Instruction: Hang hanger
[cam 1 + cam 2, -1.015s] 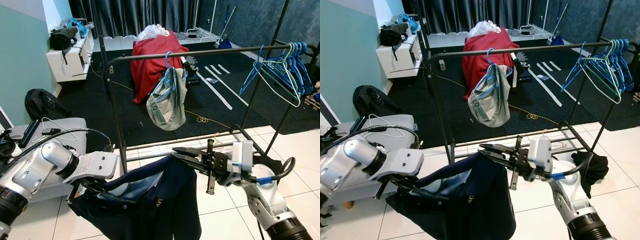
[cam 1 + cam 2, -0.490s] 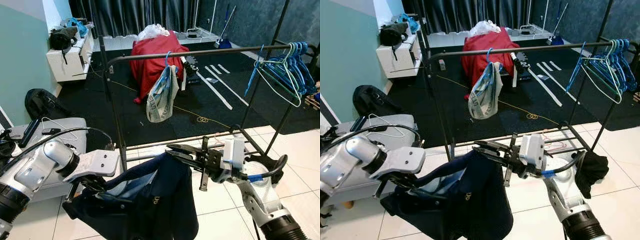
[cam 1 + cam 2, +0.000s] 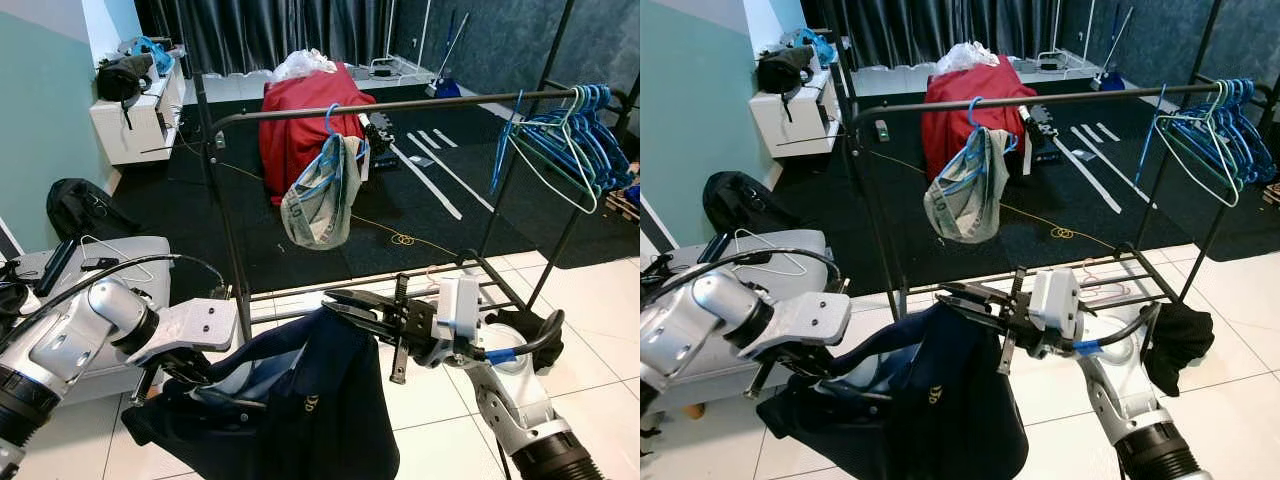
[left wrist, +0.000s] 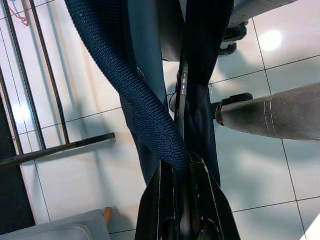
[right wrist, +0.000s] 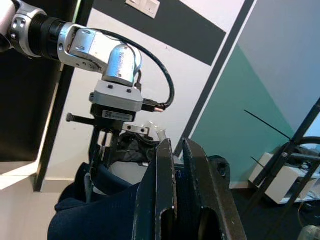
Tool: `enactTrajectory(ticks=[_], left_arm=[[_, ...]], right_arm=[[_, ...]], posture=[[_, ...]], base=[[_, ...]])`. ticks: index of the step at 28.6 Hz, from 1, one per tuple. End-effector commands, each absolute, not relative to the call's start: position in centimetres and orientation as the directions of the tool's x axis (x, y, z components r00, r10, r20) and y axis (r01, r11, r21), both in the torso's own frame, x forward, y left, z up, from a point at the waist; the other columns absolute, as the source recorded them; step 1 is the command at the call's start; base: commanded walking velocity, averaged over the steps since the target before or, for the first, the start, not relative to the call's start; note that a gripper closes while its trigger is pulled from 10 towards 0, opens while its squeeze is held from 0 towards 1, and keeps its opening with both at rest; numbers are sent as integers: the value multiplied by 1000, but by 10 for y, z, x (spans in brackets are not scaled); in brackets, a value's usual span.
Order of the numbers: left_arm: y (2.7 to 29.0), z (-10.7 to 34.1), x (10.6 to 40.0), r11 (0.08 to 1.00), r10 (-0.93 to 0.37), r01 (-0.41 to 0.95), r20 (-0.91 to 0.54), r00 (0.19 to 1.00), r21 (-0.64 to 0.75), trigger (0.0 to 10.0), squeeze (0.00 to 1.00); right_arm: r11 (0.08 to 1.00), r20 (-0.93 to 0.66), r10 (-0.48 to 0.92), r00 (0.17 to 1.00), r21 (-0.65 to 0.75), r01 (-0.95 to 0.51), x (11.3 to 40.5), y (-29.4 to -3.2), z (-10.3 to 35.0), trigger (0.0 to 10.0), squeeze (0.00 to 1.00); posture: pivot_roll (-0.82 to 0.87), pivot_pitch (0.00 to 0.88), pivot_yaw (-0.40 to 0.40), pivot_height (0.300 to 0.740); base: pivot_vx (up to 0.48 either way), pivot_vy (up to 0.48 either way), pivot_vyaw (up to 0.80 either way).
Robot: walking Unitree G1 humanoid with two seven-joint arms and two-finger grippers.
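Holding a dark navy garment [image 3: 300, 400] between both arms, low over the white tile floor [image 3: 600, 290], just in front of the black clothes rack [image 3: 225, 200]. Left gripper [image 3: 165, 375] is clamped on the garment's left edge; in the left wrist view the fingers [image 4: 200, 200] are closed tight around bunched navy fabric and a ribbed strap. Right gripper [image 3: 345, 305] is pinched on the top of the garment at its high point; in the right wrist view the two fingers [image 5: 165, 190] are nearly touching with navy cloth between them. Can't tell whether there's a hanger inside the garment; the fabric hides it.

Rack rail [image 3: 400, 105] runs across above and behind the garment. One blue hanger [image 3: 330, 125] with a grey-green garment [image 3: 320, 200] hangs near the rail's left end. A bunch of empty blue hangers [image 3: 570, 130] sits at the right end. Behind the rack: red cloth [image 3: 300, 120] draped over something on the dark carpet, a white cabinet [image 3: 135, 115] at far left. A wire hanger [image 3: 115, 260] lies on a grey surface [image 3: 150, 255] beside the left arm.
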State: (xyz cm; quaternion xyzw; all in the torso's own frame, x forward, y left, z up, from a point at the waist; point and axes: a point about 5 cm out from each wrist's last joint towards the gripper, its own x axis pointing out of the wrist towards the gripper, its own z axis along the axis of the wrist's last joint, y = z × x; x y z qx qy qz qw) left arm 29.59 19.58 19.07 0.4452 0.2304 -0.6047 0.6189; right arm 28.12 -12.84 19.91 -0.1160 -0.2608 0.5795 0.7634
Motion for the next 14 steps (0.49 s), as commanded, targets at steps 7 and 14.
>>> enactTrajectory(ticks=[7, 14], left_arm=[[193, 195, 299, -139, -535, 940, -822, 194, 312, 0, 0], [193, 196, 300, -141, -531, 938, -823, 200, 318, 0, 0]], right_arm=[[317, 335, 925, 180, -414, -853, 276, -121, 203, 10000, 922], [350, 356, 911, 208, -400, -847, 276, -119, 204, 10000, 1000]], posture=[[-61, 28, 38, 740], [-60, 30, 39, 740]], base=[[0, 0, 0], [0, 0, 0]])
